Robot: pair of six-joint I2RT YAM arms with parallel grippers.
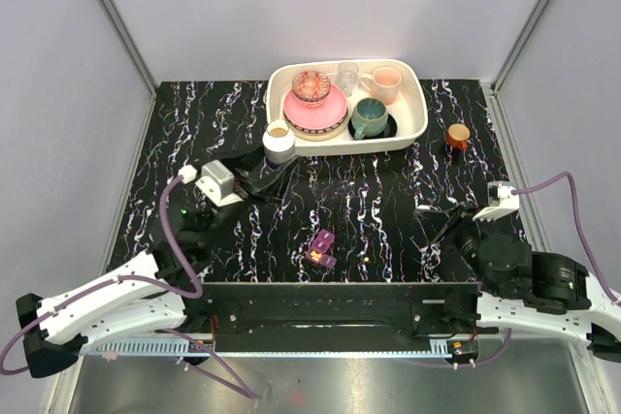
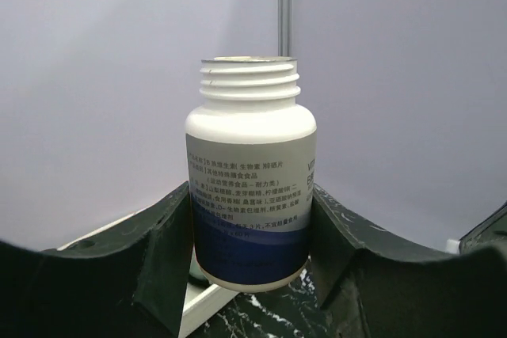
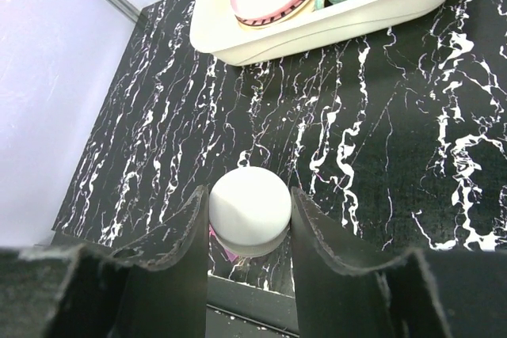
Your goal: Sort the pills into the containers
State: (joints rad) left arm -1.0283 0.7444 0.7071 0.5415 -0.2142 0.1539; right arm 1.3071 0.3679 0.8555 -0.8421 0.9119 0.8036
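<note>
An uncapped white bottle (image 1: 278, 141) (image 2: 249, 156) with a blue-banded label is held upright in the air by the tray's front left corner, and my left gripper (image 1: 271, 168) (image 2: 249, 215) is shut on its lower half. Yellowish pills show in its mouth from above. The bottle's white cap (image 3: 247, 215) is pinched between the jaws of my right gripper (image 1: 433, 219) (image 3: 249, 197), above the table at the right. The magenta pill box (image 1: 321, 248) lies open near the front middle, with an orange pill in one compartment. A tiny yellowish speck (image 1: 375, 259) lies on the table to its right.
A cream tray (image 1: 415, 129) (image 3: 356, 17) of bowls and cups stands at the back middle. A small brown jar with an orange lid (image 1: 458, 135) stands right of it. Grey walls close in the black marbled table (image 1: 388, 191).
</note>
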